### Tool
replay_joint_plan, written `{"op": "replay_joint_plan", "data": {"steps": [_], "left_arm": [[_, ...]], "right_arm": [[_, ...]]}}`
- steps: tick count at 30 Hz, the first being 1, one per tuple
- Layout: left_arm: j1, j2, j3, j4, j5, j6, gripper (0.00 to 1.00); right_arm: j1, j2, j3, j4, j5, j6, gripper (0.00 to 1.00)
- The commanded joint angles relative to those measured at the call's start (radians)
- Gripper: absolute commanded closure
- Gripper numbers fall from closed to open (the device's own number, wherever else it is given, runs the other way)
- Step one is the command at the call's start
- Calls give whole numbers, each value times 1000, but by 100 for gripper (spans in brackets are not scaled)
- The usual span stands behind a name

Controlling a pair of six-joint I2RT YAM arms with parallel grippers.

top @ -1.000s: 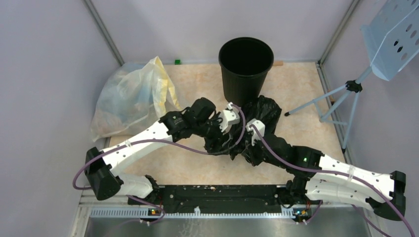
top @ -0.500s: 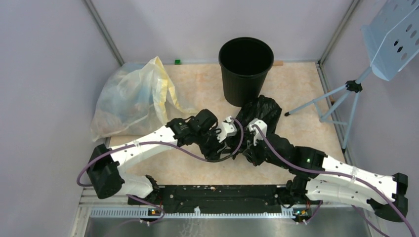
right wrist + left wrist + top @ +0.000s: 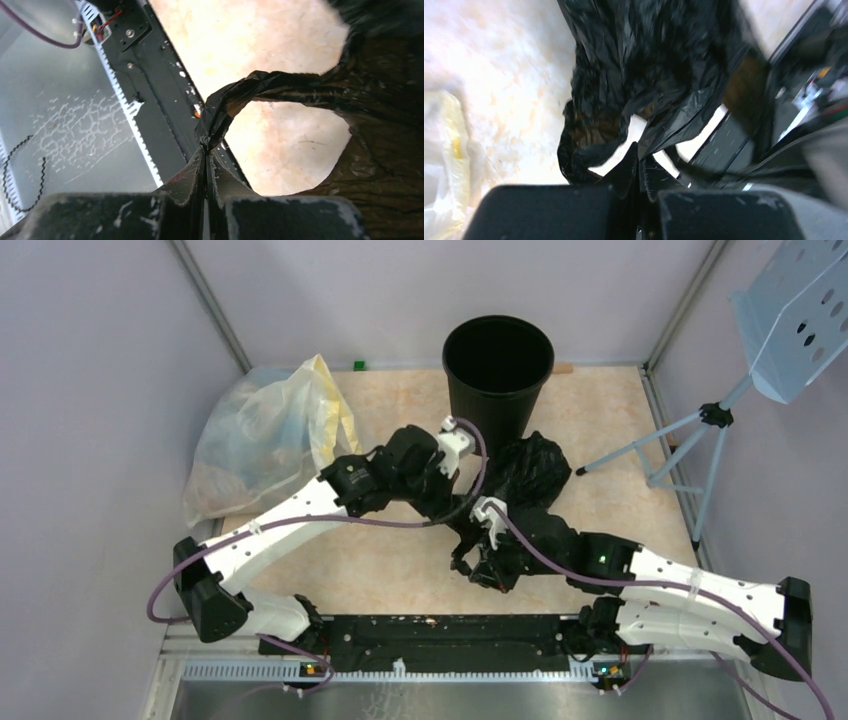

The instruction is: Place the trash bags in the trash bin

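My left gripper [image 3: 639, 156] has lifted toward twelve o'clock, and the right gripper [image 3: 206, 152] has pulled back toward six. The trash bag [image 3: 528, 468] stretches between them, at six o'clock of the trash bin [image 3: 495, 415]; only the wrist views show both pinching it.

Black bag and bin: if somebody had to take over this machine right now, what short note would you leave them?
Left tool: shut on a fold of the trash bag.
Right tool: shut on one loop handle of the bag.
The bag is bunched between the two tools, on the near side of the trash bin, which stands upright at the far edge of the table.
Done: both arms grip the bag.
Left: none of it is in the bin yet; probably lift it over the rim, lower it in and let go.
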Motion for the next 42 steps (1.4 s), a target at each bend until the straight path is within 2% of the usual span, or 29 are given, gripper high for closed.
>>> {"op": "replay_joint_plan", "data": {"steps": [1, 4, 8, 10, 12, 15, 17, 18, 20, 22, 24, 28, 30, 33, 36, 39, 42], "left_arm": [[52, 4, 209, -36, -53, -161, 100], [124, 8, 317, -73, -74, -186, 100], [245, 8, 427, -110, -17, -198, 100], [263, 2, 471, -109, -2, -198, 100], [270, -2, 500, -108, 18, -198, 100], [271, -3, 522, -117, 39, -205, 100], [272, -6, 516, -119, 59, -208, 100], [272, -7, 511, -120, 65, -209, 100], [273, -18, 497, -123, 59, -211, 100], [273, -33, 483, -123, 43, -210, 100], [273, -51, 474, -125, 44, -202, 100], [274, -94, 444, -125, 36, -194, 100], [274, -112, 425, -129, 28, -192, 100], [274, -135, 385, -130, 38, -191, 100], [274, -172, 330, -110, 65, -202, 100], [274, -207, 277, -90, 82, -212, 100], [274, -231, 243, -88, 92, -214, 100]], "right_arm": [[-5, 43, 14, 67, -120, -22, 100], [-4, 49, 15, 54, -101, -17, 100], [-5, 7, 23, 14, -44, -2, 100], [-5, -19, 39, -16, -4, 1, 85], [-5, -48, 66, -57, 61, 3, 66], [-5, -72, 123, -121, 183, 16, 63], [-4, -80, 162, -150, 239, 28, 57], [-5, -81, 179, -159, 255, 32, 53], [-5, -91, 209, -160, 263, 38, 37], [-5, -107, 226, -151, 277, 58, 25], [-5, -127, 239, -153, 343, 98, 20], [-13, -131, 252, -241, 628, 244, 18], [-41, -127, 243, -266, 692, 314, 14], [-160, -114, 211, -266, 657, 399, 12], [-338, -88, 143, -206, 487, 451, 12], [-480, -100, 34, -72, 294, 564, 11], [-537, -154, -113, 114, 218, 729, 11]]}}
